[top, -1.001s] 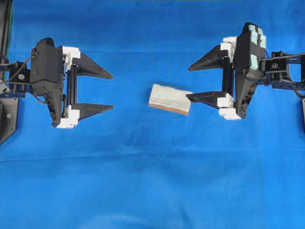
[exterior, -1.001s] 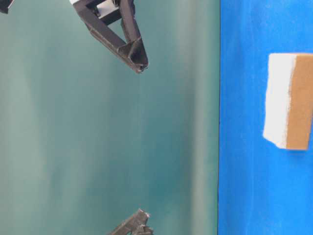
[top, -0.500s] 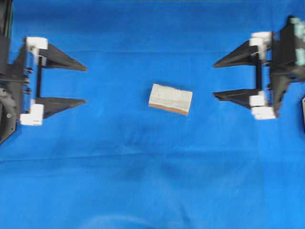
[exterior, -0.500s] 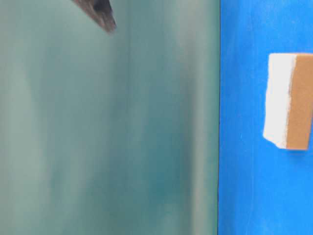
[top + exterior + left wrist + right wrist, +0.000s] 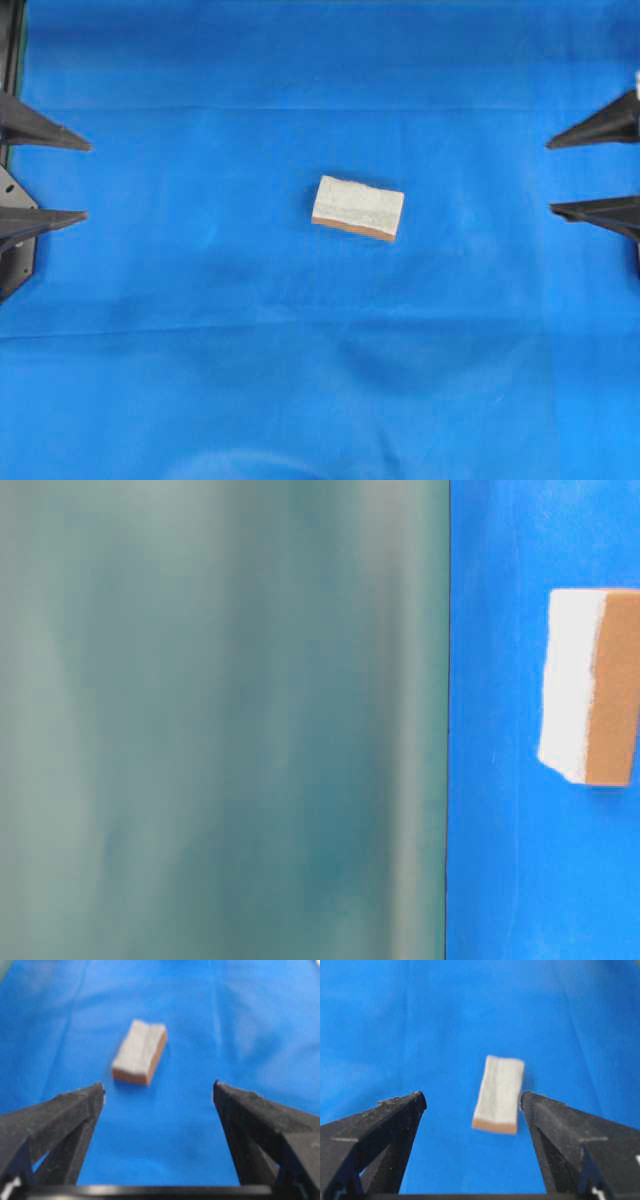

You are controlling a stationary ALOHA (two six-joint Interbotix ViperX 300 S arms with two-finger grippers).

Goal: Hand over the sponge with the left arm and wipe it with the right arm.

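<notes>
Midway between the two grippers: sponge [image 5: 358, 208], one, pale scouring face up, thin orange-brown layer beneath, flat on the blue surface [image 5: 300, 380], touching neither gripper.

Left gripper [image 5: 40, 175]: fingers spread wide, nothing held, well apart from the sponge, which lies ahead and slightly left of its centre line in its wrist view [image 5: 140, 1052].

Right gripper [image 5: 595, 165]: fingers likewise spread, empty, sponge ahead between its tips in the wrist view [image 5: 499, 1094].

Risk, as judged: sponge sits askew to the left gripper, so an unaligned close could pinch a corner, twisting or pushing it away. A shallow grip could leave too little exposed for the handover.
</notes>
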